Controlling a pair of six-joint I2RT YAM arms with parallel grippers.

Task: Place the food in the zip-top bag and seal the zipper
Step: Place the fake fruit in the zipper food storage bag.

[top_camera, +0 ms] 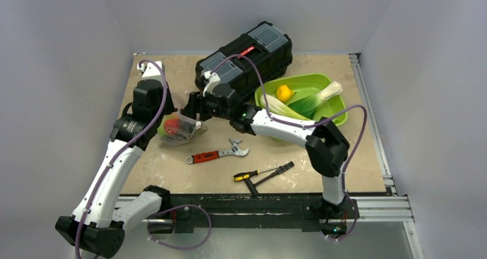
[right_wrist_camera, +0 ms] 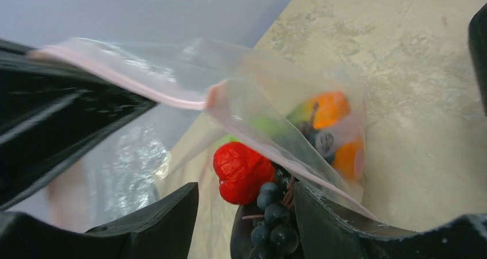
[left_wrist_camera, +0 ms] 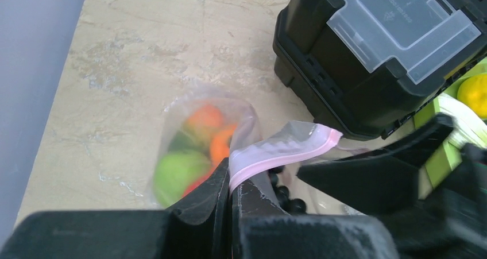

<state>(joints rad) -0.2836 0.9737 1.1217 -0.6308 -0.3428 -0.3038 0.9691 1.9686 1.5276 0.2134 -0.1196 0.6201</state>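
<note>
The left arm [top_camera: 115, 167] is raised and bent inward, and the left gripper [left_wrist_camera: 231, 181] is pinched tight on the zipper [left_wrist_camera: 275, 153]. The right arm [top_camera: 287, 130] is stretched leftward, with the right gripper [right_wrist_camera: 246, 194] spread apart, seemingly clamping nothing.

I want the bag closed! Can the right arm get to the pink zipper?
Probably yes. The right gripper is open at the mouth of the zip-top bag, and the pink zipper stretches just ahead, pinched by the left gripper. Nothing seems to block it.
</note>
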